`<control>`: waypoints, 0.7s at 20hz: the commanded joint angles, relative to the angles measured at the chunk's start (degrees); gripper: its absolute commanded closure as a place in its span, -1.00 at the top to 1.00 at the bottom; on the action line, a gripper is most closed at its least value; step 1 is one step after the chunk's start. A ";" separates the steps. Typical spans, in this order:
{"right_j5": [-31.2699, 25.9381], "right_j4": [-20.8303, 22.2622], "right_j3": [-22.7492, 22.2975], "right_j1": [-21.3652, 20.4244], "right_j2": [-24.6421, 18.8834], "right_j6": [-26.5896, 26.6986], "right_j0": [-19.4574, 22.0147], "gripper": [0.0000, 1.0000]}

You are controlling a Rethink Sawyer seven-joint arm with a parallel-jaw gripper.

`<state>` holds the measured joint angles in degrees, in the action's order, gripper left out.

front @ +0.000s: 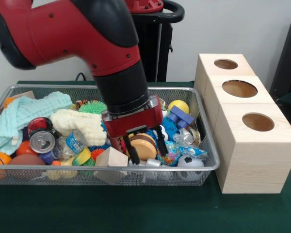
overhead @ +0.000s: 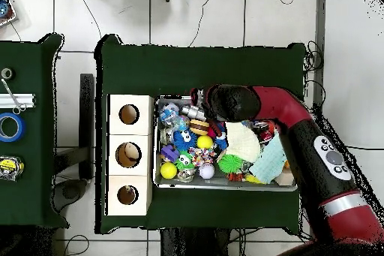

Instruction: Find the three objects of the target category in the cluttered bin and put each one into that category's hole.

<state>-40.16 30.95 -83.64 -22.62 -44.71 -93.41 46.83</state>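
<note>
The silver wire-mesh bin [front: 136, 169] sits on the green table, crammed with toys, balls and cloths; it also shows in the overhead view [overhead: 225, 187]. My gripper [front: 145, 145] is above the bin's front edge, open, with a black finger on each side of a tan and brown toy burger. From overhead the gripper [overhead: 197, 112] is at the bin's top left, by the burger [overhead: 199, 127]. Three pine cubes stand beside the bin. The smallest hole [front: 226, 63] is in the cube nearest the robot, which is the lowest cube in the overhead view [overhead: 127, 194].
Around the gripper lie a cream cloth [front: 82, 125], a teal cloth [front: 29, 114], a soda can [front: 42, 141], a wooden block [front: 111, 160], a soccer ball [front: 190, 164], a yellow ball [front: 178, 106] and a blue brick [front: 182, 117]. A side table holds a tape roll [overhead: 10, 127].
</note>
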 commanded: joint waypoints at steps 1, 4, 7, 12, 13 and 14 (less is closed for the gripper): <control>-3.44 3.32 -4.10 4.07 -3.81 20.19 1.94 1.00; -2.33 2.13 -6.70 3.22 -3.88 17.05 0.42 1.00; -2.66 0.95 -9.01 0.61 -5.70 16.30 -0.23 1.00; -1.15 -0.18 -11.73 -0.51 -7.99 13.27 -1.40 1.00; -0.72 0.01 -11.98 -0.55 -7.96 12.54 -1.68 1.00; -0.10 0.25 -12.36 -0.68 -7.82 11.56 -2.19 1.00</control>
<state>-40.15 30.80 -88.90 -22.55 -48.40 -89.28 47.05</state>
